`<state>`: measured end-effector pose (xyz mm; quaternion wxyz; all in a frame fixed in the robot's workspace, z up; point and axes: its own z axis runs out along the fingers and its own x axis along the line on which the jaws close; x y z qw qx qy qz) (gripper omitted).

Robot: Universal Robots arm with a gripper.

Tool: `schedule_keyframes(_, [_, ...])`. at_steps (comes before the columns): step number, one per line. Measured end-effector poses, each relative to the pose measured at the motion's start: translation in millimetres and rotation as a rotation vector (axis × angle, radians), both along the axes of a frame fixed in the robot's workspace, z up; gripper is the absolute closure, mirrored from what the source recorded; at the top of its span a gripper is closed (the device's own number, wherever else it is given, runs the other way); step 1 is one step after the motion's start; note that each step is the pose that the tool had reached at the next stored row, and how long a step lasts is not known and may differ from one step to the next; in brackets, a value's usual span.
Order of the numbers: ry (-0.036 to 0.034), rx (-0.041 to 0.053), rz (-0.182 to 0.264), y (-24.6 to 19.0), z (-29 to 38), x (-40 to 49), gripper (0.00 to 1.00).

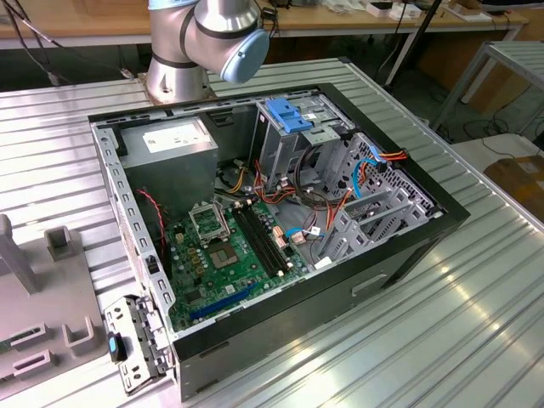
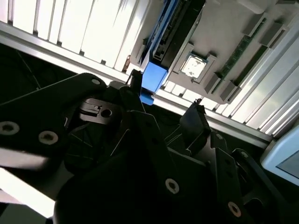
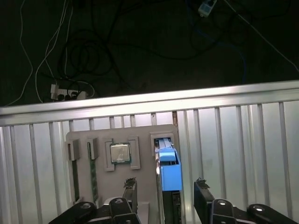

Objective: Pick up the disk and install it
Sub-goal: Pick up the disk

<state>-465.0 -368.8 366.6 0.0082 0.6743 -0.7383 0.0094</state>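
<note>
The disk [image 3: 169,169], grey metal with bright blue rails, stands on edge in a slot of a grey fixture plate [image 3: 145,135] on the ribbed metal table. My gripper [image 3: 166,187] hovers just above it, open, one black fingertip [image 3: 130,185] on each side of the disk and neither touching it. In the second wrist view the same disk [image 2: 154,77] shows as a blue end piece between the fingers, with the gripper [image 2: 166,93] close over it.
The fixture plate also holds a processor chip [image 3: 120,152] and memory sticks [image 3: 93,170]. The open computer case [image 1: 408,255] lies on the table, with a metal drive cage [image 1: 280,153] topped by a blue bracket [image 1: 293,115]. Cables hang past the table edge [image 3: 140,100].
</note>
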Motion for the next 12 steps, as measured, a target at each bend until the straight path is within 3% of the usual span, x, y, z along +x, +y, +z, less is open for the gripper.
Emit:
schedule_keyframes(4, [-0.0002, 0.0003, 0.000, 3.0, -7.5, 0.1, 0.40])
schedule_keyframes(6, [-0.0009, 0.0003, 0.000, 3.0, -11.8, 0.1, 0.40])
schedule_keyframes(9, [-0.0042, 0.0003, 0.002, 3.1, -24.2, 0.1, 0.40])
schedule_keyframes(12, [-0.0077, 0.0003, 0.004, 3.1, -28.5, -0.1, 0.40])
